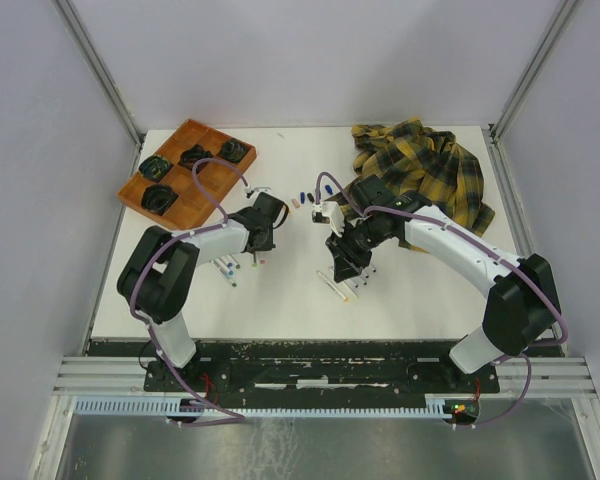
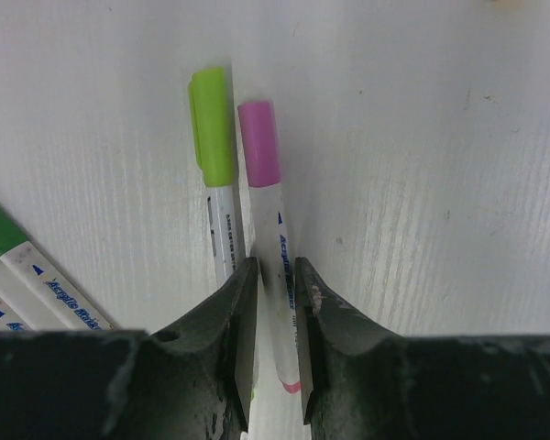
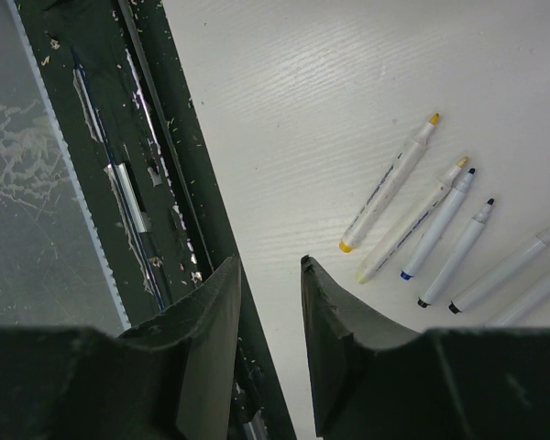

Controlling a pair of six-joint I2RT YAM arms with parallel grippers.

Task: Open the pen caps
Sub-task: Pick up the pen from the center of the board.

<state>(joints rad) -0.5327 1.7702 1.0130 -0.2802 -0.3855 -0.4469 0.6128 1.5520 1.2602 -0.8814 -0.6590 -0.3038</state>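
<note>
Left wrist: left tool straddles pink marker; right tool parted, above the uncapped markers.

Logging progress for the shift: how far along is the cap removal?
Done: several uncapped markers lie on the table. In hand: nothing yet; the left fingers are open around the pink-capped marker. Left: that pink cap, the green cap beside it, and the capped markers further left; the right hand is empty.

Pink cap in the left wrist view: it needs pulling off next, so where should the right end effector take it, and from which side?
I'd pinch the pink cap mid-length, coming in from its free far end along the marker's axis. The left end effector straddles the white barrel behind it, and the green cap lies close alongside, leaving little room for a sideways approach.
</note>
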